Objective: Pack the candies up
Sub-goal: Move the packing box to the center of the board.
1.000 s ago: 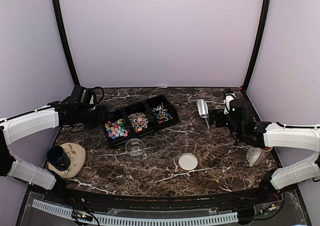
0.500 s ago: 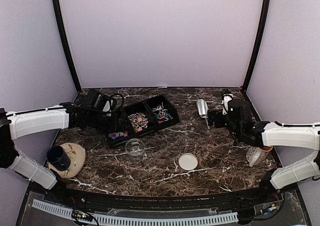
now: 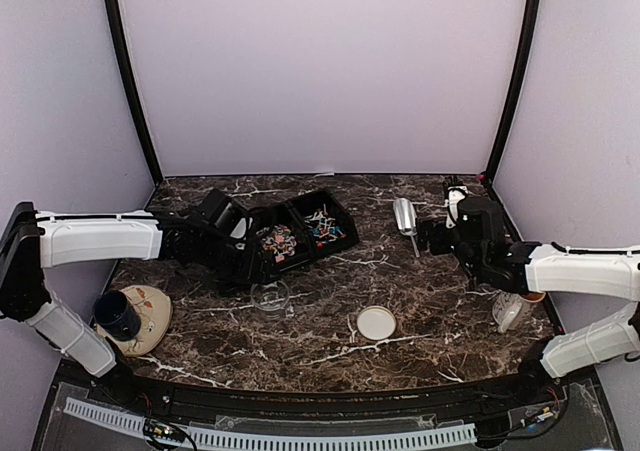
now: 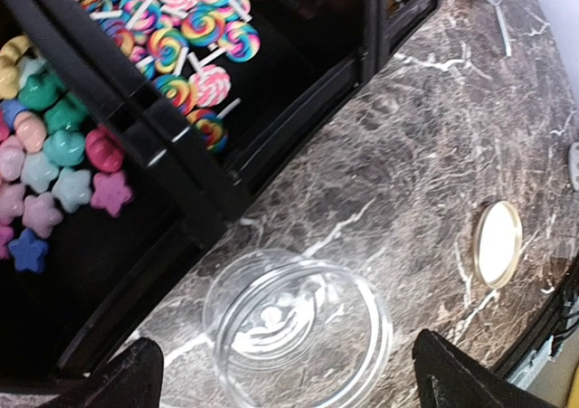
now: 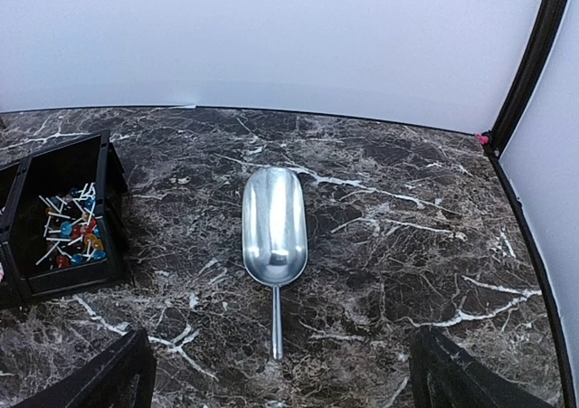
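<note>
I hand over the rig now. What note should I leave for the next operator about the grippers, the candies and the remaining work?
Left gripper: open, holding nothing, above the glass jar next to the black tray.
Right gripper: open, holding nothing, facing the metal scoop lying on the table.
Candies: star candies, swirl lollipops and small stick lollipops, each in its own tray compartment.
Done: jar open, its lid lies apart on the table; jar looks empty.
Left: probably take the scoop, fill the jar, close it.
</note>
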You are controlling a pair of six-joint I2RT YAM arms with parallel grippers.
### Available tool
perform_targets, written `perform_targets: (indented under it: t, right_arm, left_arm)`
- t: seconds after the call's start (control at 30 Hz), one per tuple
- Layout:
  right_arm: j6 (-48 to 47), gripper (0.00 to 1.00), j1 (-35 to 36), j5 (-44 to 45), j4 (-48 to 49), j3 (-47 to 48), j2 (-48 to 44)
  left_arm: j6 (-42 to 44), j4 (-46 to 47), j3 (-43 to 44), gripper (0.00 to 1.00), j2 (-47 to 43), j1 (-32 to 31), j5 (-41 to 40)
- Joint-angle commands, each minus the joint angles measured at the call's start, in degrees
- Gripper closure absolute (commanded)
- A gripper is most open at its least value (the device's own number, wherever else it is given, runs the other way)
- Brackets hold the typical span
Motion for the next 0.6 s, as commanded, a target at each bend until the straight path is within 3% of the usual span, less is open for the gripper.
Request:
perform_targets:
  t: [0.0, 0.57]
  right_arm:
    - [0.18, 0.02, 0.41, 0.59, 1.65, 0.68, -1.46]
    - [0.63, 0.02, 0.41, 0.19, 1.38, 0.79, -1.91]
  left_arm:
    - [1.35, -5.12, 3.04, 0.01, -1.11, -0.88, -3.19]
    - [-0.6, -9.62, 3.46, 0.01, 1.46, -3.44, 0.71]
